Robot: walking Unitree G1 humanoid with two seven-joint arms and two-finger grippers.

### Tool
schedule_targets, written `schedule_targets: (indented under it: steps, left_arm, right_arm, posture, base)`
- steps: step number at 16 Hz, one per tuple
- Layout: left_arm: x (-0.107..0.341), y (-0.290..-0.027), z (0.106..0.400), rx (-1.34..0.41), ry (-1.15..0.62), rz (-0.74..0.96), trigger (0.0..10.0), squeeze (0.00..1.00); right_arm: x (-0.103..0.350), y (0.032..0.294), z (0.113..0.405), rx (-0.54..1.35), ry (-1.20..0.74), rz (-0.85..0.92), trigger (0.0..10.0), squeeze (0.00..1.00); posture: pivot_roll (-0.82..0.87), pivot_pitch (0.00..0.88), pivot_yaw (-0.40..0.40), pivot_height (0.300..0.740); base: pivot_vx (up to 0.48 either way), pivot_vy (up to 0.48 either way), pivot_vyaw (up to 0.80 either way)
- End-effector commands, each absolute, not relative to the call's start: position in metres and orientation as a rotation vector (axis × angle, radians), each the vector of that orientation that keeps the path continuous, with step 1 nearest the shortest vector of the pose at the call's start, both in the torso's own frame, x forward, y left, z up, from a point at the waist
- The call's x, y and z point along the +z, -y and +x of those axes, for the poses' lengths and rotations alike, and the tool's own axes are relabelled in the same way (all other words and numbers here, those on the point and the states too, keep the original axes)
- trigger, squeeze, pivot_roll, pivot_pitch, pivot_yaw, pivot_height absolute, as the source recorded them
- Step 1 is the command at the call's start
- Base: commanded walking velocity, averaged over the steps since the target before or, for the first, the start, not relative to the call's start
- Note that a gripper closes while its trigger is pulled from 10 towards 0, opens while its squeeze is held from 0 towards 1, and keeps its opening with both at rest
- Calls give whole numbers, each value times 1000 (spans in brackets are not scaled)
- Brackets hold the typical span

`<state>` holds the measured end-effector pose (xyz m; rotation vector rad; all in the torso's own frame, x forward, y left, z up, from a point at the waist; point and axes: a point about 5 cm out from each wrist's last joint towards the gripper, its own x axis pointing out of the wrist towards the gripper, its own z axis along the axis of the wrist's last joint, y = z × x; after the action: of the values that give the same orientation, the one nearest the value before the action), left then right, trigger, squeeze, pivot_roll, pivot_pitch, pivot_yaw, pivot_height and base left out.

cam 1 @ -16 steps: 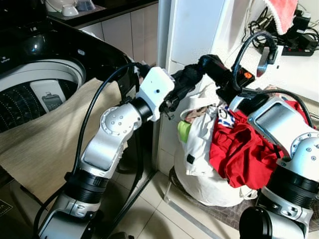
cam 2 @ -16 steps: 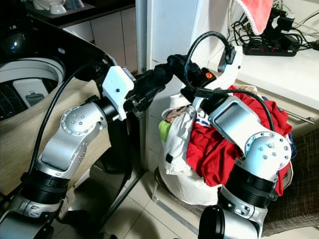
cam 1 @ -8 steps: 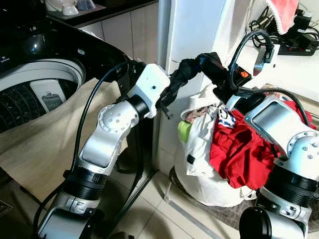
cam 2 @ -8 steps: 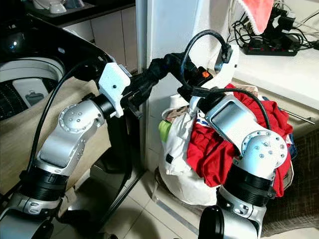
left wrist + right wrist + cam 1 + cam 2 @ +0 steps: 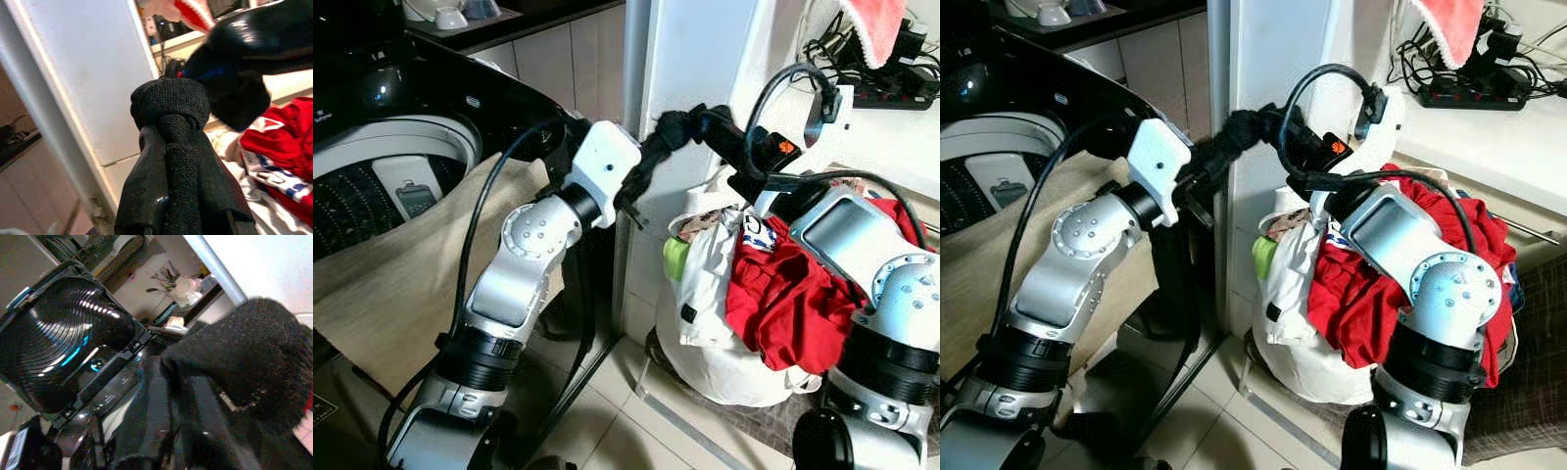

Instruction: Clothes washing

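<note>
Above the laundry bag on the seat, both pincers met on one small black garment: the left pincer clamped one end, the right pincer the other, with the cloth bunched between them beside the white cabinet. The open washing machine stood well to the left. To do the handover well, I judged one pincer should release only once the other's hold was firm, then swing clear of the beige cloth draped over the machine's front edge

Black sock coarse knit; washer lid glossy plastic; arms brushed metal.
</note>
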<state>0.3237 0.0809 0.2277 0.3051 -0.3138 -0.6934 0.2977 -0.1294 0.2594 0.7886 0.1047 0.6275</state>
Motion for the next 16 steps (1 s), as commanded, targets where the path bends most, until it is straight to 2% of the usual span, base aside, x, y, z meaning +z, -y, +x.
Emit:
schedule_targets:
  steps: [1,4,6,7,8,9,11,12,14,15,16]
  left_arm:
    - [235,-86,329,-654,330,318,0,0]
    - [242,-101,336,-575,343,320,0,0]
    - [248,-117,343,-464,360,350,0,0]
    - [253,-135,350,-337,359,369,0,0]
    - [262,-173,359,-113,345,378,0,0]
    - [264,-182,360,-71,342,377,0,0]
    - [253,-238,369,73,158,449,0,0]
    - [248,-246,371,75,113,457,0,0]
    - [236,-286,376,192,6,487,10000,0]
    - [237,-295,376,213,-13,498,10000,0]
    - [234,-300,376,204,-49,499,10000,1000]
  right_arm:
    - [261,131,296,643,-86,801,10000,1000]
    - [261,128,292,668,-99,761,10000,1000]
    - [256,126,291,660,-135,629,10000,1000]
    - [253,123,288,669,-160,542,10000,0]
    - [250,118,284,691,-163,404,10000,0]
    - [250,117,284,696,-157,374,10000,0]
    - [256,109,281,726,-87,232,10000,0]
    - [257,108,281,727,-74,197,10000,0]
    - [258,98,282,739,-2,-3,10000,0]
    - [257,95,281,758,4,-35,10000,0]
    - [254,93,278,779,1,-65,10000,0]
  posture:
    - [-122,0,-25,740]
    - [-120,0,-23,740]
    - [-122,0,-22,740]
    - [-125,0,-20,740]
    - [-126,0,-19,740]
    - [-126,0,-19,740]
    - [-116,0,-28,740]
    - [-114,0,-29,740]
    - [-112,0,-34,740]
    - [-110,0,-36,740]
    - [-112,0,-31,740]
  base:
    - [0,0,0]
    - [0,0,0]
    - [0,0,0]
    - [0,0,0]
    - [0,0,0]
    - [0,0,0]
    - [0,0,0]
    - [0,0,0]
    - [0,0,0]
    - [0,0,0]
    - [0,0,0]
